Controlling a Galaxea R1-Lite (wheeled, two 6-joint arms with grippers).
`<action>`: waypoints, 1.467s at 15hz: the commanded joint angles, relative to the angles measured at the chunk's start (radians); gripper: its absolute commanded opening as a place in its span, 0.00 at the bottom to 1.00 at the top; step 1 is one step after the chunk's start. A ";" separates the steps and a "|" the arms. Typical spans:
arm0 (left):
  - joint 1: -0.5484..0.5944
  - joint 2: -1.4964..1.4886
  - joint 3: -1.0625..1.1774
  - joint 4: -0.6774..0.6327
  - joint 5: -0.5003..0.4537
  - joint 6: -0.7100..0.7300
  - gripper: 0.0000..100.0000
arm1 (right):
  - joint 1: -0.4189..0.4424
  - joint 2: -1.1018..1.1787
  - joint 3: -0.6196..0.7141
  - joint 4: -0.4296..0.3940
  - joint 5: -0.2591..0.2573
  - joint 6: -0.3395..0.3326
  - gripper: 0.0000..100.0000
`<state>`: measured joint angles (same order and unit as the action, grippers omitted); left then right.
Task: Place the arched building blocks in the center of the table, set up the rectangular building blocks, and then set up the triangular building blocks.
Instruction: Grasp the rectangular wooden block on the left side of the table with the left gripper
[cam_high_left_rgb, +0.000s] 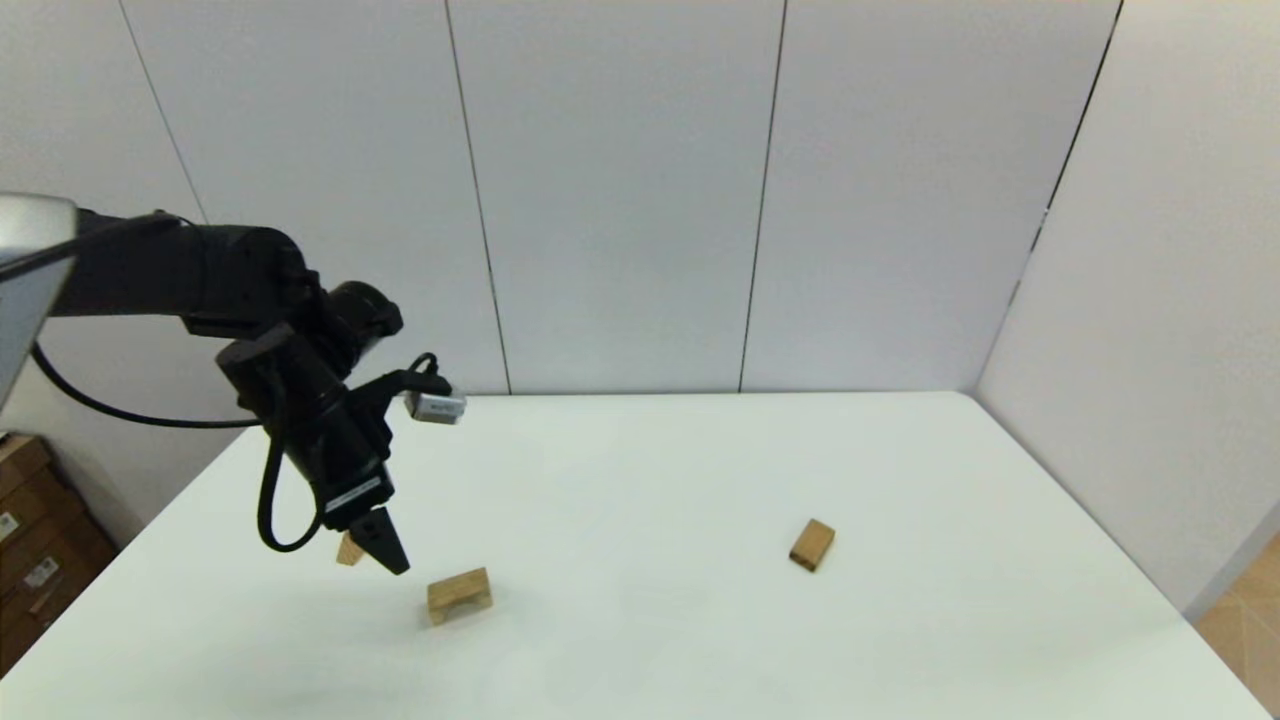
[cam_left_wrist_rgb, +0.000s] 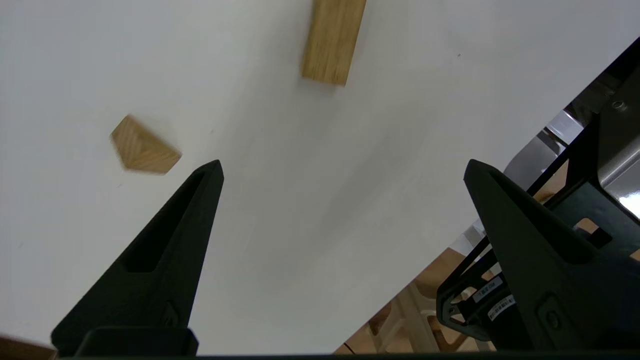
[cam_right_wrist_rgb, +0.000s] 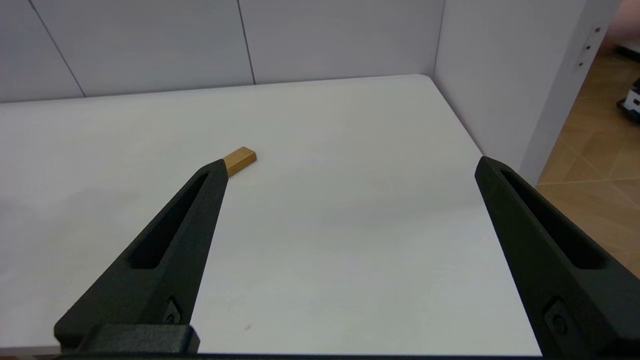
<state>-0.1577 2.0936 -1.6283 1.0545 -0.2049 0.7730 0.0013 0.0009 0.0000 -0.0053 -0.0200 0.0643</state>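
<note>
The arched building block (cam_high_left_rgb: 459, 594) lies on the white table (cam_high_left_rgb: 700, 460) at front left, its cut-out facing the front edge; the left wrist view shows its plain top (cam_left_wrist_rgb: 332, 40). The triangular building block (cam_high_left_rgb: 349, 549) sits just left of it, partly hidden behind my left gripper (cam_high_left_rgb: 385, 548). That gripper hangs open above the table between the two blocks, holding nothing (cam_left_wrist_rgb: 344, 165); the triangular block (cam_left_wrist_rgb: 144, 147) lies just outside one finger. The rectangular building block (cam_high_left_rgb: 812, 544) lies at right of centre. My right gripper (cam_right_wrist_rgb: 351, 161) is open and empty, off the table's near side, with the rectangular block (cam_right_wrist_rgb: 241, 159) beyond it.
Grey wall panels close off the table's back and right side. Cardboard boxes (cam_high_left_rgb: 35, 530) stand on the floor past the left edge. The robot's base frame (cam_left_wrist_rgb: 550, 280) shows below the table's front edge.
</note>
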 joint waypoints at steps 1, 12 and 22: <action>-0.011 0.132 -0.012 0.004 -0.025 0.049 1.00 | 0.000 0.001 0.000 -0.001 0.000 0.000 1.00; -0.020 0.253 0.031 -0.220 -0.025 0.186 1.00 | 0.000 0.001 0.000 -0.001 0.000 0.000 1.00; -0.086 0.256 0.053 -0.225 -0.022 0.190 1.00 | 0.000 0.001 0.000 -0.001 0.000 0.000 1.00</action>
<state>-0.2374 2.3530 -1.5779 0.8249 -0.2255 0.9579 0.0013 0.0009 0.0000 -0.0053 -0.0200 0.0643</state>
